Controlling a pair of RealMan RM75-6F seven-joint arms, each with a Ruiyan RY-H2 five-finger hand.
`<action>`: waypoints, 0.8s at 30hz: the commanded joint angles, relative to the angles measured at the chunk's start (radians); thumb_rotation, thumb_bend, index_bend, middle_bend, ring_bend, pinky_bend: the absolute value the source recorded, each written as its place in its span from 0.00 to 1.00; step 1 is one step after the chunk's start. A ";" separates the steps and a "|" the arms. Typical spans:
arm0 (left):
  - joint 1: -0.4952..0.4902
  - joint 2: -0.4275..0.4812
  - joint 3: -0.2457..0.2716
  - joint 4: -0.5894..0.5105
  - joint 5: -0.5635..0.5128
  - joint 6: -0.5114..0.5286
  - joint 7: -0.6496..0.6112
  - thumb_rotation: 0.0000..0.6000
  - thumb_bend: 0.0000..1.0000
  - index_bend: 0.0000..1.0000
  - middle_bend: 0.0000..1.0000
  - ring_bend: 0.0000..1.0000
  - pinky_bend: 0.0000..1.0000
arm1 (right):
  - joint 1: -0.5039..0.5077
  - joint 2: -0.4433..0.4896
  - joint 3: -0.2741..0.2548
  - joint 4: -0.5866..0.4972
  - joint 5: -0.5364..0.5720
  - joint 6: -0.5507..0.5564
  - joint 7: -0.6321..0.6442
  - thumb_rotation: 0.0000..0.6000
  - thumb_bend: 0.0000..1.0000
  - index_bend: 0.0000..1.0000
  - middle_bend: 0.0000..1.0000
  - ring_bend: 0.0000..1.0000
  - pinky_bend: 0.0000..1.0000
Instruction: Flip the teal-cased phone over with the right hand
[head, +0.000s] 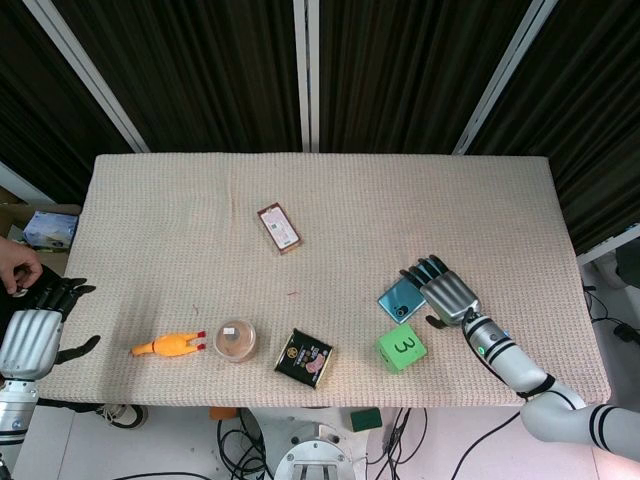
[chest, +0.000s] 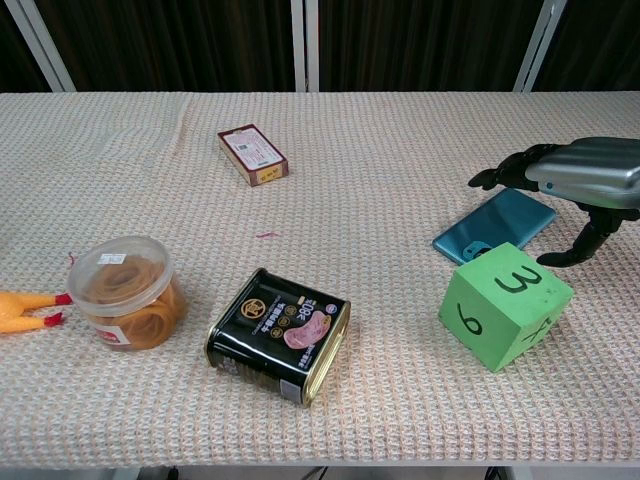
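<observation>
The teal-cased phone (head: 401, 299) (chest: 493, 227) lies flat on the woven tablecloth at the right, camera side up, just beyond the green cube. My right hand (head: 445, 291) (chest: 580, 178) hovers over the phone's right end with its fingers spread and the thumb hanging down beside the edge; it holds nothing. My left hand (head: 33, 331) rests off the table's left edge, fingers apart and empty; the chest view does not show it.
A green foam cube (head: 401, 350) (chest: 505, 304) sits right in front of the phone. A black tin (head: 304, 357) (chest: 279, 335), a round plastic tub (head: 235, 340) (chest: 127, 292), a rubber chicken (head: 167, 345) and a maroon box (head: 279, 227) (chest: 253, 154) lie further left. A person's hand (head: 15, 263) shows at far left.
</observation>
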 joint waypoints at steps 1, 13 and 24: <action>0.002 -0.002 0.001 0.004 -0.004 -0.001 -0.004 1.00 0.12 0.25 0.20 0.14 0.34 | 0.004 -0.003 -0.004 0.003 -0.003 0.000 0.003 1.00 0.29 0.09 0.13 0.00 0.02; 0.004 -0.002 0.001 0.001 0.000 0.005 0.000 1.00 0.12 0.25 0.20 0.14 0.34 | 0.012 -0.020 -0.022 0.044 -0.022 0.016 0.021 1.00 0.29 0.28 0.18 0.03 0.01; 0.001 0.004 -0.002 -0.005 -0.002 0.001 0.005 1.00 0.12 0.26 0.20 0.14 0.34 | 0.023 -0.048 -0.031 0.086 -0.029 0.017 0.033 1.00 0.29 0.28 0.17 0.03 0.00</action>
